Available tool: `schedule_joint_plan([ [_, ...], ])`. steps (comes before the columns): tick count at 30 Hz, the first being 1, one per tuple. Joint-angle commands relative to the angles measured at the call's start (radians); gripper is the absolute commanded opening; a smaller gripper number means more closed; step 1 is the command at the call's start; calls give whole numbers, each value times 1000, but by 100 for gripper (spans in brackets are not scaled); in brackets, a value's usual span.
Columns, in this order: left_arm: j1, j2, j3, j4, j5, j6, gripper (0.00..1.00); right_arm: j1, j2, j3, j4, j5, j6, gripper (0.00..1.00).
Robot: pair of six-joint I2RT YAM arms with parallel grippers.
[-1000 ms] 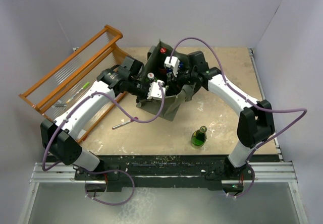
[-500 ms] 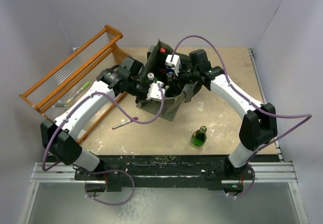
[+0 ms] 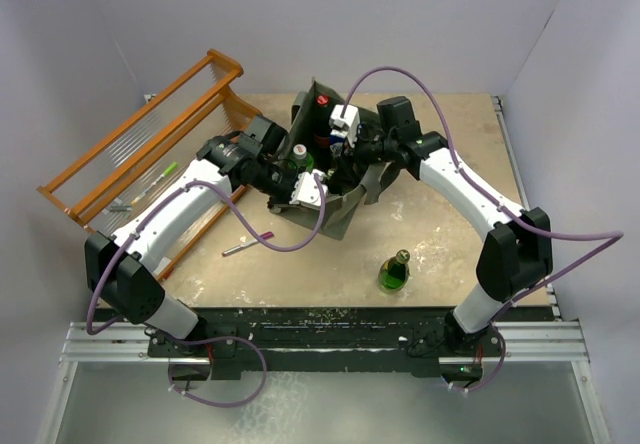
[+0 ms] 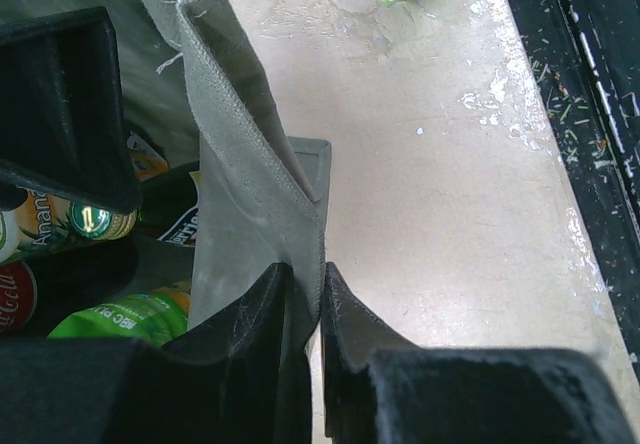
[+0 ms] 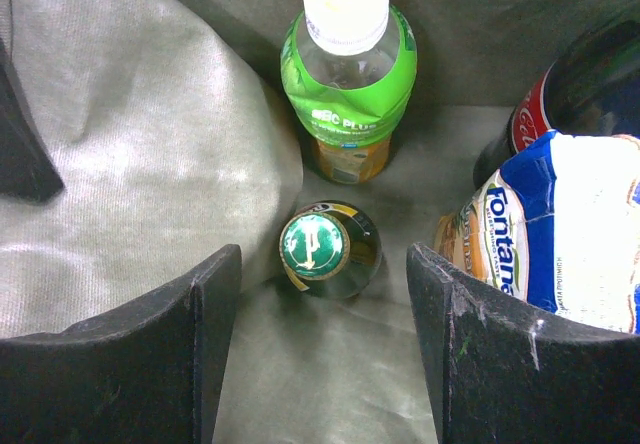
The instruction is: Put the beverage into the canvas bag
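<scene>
The right tool (image 5: 322, 294) hangs released inside the canvas bag (image 5: 120, 164), its fingers flanking the green-capped beverage (image 5: 325, 247) standing on the bag floor directly below. The left tool (image 4: 320, 289) clenches the bag's wall, around the bench's (image 3: 450, 224) middle.

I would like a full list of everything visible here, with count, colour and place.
table: one, beige.
canvas bag: one, grey-green, mid-table, open.
bottles in the bag: three seen: white-capped bottle, green-capped bottle, cola bottle.
blue-white labelled container: one, in the bag.
green bottle: one, upright on table, outside bag.
wooden rack: one, orange, far left.
pen: one, pale, on the table near the rack.
left fingers: black, shut on the bag's rim.
right fingers: black, open, over the bagged bottles.
</scene>
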Motion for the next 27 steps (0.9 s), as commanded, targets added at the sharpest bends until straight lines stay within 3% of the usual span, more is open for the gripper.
schedule_joint_plan([
  [1,-16,17,-11,-71,42,7,22,-2,-42,56,27,-17,40,69],
  [14,-16,10,23,-20,42,-79,24,-2,-73,145,33,-28,115,69],
  [20,-14,5,41,-1,37,-117,29,-11,-130,184,-3,18,96,70],
  [27,2,33,85,16,45,-171,39,-105,-244,165,-55,3,91,71],
])
